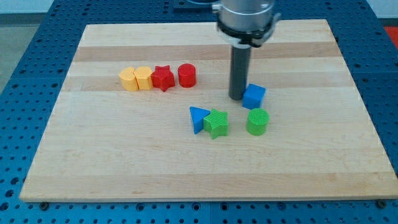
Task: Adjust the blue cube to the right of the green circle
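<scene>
Blue cube [254, 96] sits on the wooden board [124, 168], above the green circle [257, 121], apart from it. Cube is turned so a corner faces the view's bottom; no long axis that I can make out.

My tip [238, 98] rests touching the cube's left side. No jaws on this rod, nothing to open or pinch.

The rod's housing runs off the view's top.

Blue triangle [198, 118] touches green star [216, 123], left of the circle.
</scene>
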### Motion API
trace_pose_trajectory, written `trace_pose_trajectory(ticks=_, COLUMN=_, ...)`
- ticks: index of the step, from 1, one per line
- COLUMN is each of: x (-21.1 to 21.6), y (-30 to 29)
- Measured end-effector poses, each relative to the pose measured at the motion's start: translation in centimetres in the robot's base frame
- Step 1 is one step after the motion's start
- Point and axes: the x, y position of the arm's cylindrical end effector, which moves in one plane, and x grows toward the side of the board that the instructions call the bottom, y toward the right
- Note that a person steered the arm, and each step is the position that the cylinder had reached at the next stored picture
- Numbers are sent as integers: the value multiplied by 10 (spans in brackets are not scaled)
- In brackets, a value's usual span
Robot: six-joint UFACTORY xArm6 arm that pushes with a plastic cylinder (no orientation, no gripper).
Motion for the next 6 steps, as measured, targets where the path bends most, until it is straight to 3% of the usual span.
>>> trace_pose_trajectory(ticks=2, x=37, y=51)
trace_pose_trajectory(ticks=4, x=-21, y=47)
trace_pose_trajectory(ticks=6, x=7, y=93)
